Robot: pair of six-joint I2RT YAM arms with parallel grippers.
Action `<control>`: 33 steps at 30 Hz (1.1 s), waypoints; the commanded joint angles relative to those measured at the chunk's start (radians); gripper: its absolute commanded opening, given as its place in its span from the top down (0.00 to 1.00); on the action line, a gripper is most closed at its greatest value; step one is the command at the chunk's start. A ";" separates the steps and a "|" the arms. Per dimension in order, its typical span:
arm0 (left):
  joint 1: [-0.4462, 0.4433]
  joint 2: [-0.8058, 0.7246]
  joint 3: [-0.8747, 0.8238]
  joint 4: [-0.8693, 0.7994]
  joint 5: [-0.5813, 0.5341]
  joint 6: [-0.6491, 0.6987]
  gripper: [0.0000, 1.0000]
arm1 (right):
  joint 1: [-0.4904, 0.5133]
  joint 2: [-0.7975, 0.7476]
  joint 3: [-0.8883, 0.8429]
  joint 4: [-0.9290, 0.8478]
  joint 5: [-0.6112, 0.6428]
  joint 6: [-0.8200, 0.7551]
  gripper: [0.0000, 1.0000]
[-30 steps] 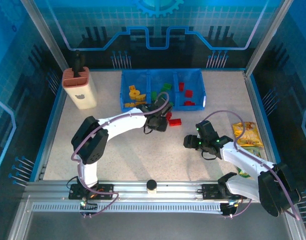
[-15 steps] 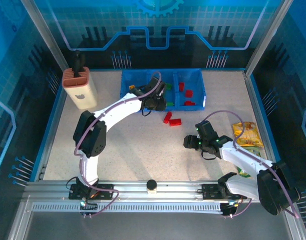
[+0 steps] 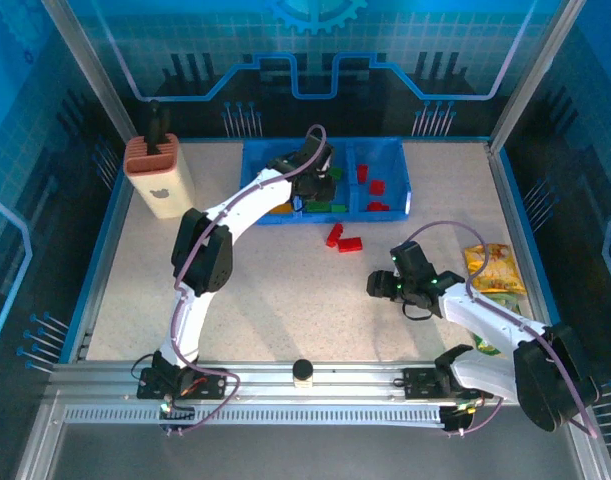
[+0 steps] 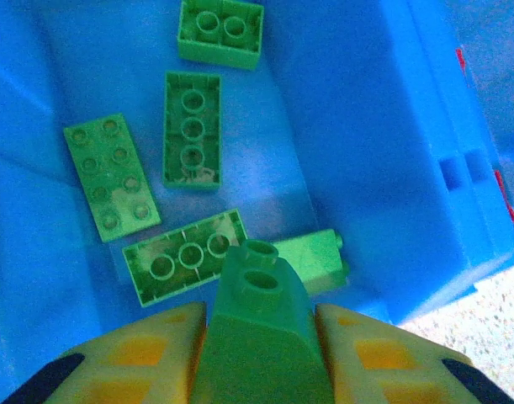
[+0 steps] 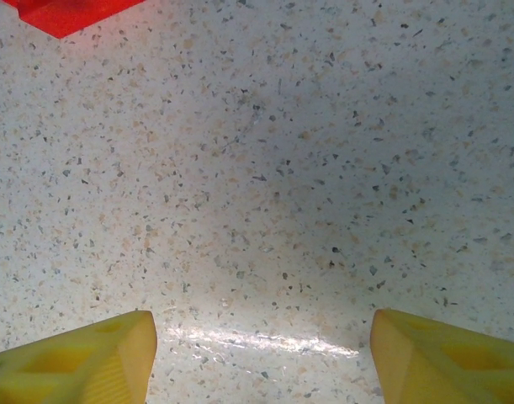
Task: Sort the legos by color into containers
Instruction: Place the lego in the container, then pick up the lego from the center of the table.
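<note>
My left gripper (image 3: 316,186) hangs over the middle compartment of the blue containers bin (image 3: 377,144), shut on a green sloped lego (image 4: 261,324). Below it, several green legos (image 4: 192,128) lie on the compartment floor inside the blue wall (image 4: 408,126). Red legos (image 3: 376,186) sit in the right compartment. The arm covers most of the left one. Two more red legos (image 3: 342,239) lie on the table in front of the bin. My right gripper (image 3: 381,285) is low over bare table, open and holding nothing (image 5: 261,358), with a red lego (image 5: 67,13) at the top left edge of its view.
A cream holder with a rust-red top (image 3: 159,176) stands at the back left. A yellow and a green snack bag (image 3: 493,268) lie by the right arm near the right wall. A black knob (image 3: 303,371) sits on the front rail. Open table lies between the arms.
My left arm swung away from the table beside the loose red legos to above the bin's middle compartment, green lego still gripped. The right arm stayed still.
</note>
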 commanded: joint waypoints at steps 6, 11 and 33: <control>0.020 0.089 0.143 -0.061 0.022 0.042 0.69 | 0.005 -0.010 0.025 -0.018 -0.001 0.005 0.31; 0.024 0.121 0.179 -0.074 0.027 0.046 0.64 | 0.007 -0.014 0.029 -0.020 -0.006 0.007 0.31; 0.014 -0.314 -0.193 0.090 0.097 0.005 0.20 | 0.009 -0.009 0.083 -0.062 0.022 -0.021 0.22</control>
